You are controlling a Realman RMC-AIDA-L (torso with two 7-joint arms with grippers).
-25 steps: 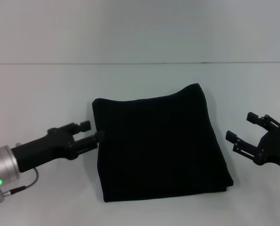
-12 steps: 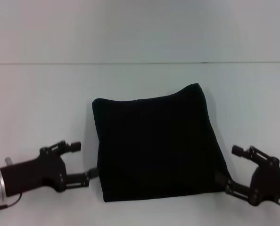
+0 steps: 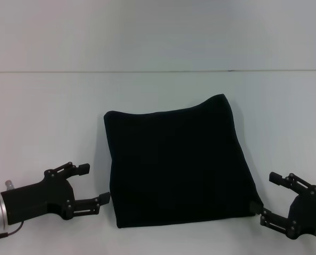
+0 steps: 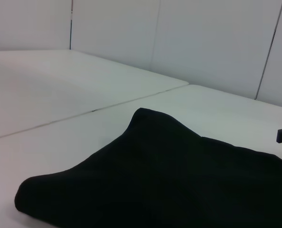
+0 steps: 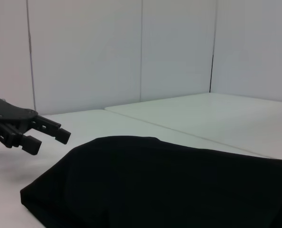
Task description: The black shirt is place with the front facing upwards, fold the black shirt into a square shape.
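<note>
Shirt [image 3: 176, 167] lies folded square; 2 spread grippers, left [image 3: 91, 187] and right [image 3: 271, 199], flank its near corners. Any snag could unfold it.

black shirt [image 3: 176, 164] lettering hidden, right hand [image 3: 271, 197] partly cropped

A white table [image 3: 46, 117] with a thin seam, backed by white wall panels [image 5: 84, 52]

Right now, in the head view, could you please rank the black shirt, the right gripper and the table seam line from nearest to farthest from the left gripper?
1. The black shirt, just beside the open left gripper, apart.
2. The table seam line, behind the shirt.
3. The right gripper, across the shirt, at its near right corner.
</note>
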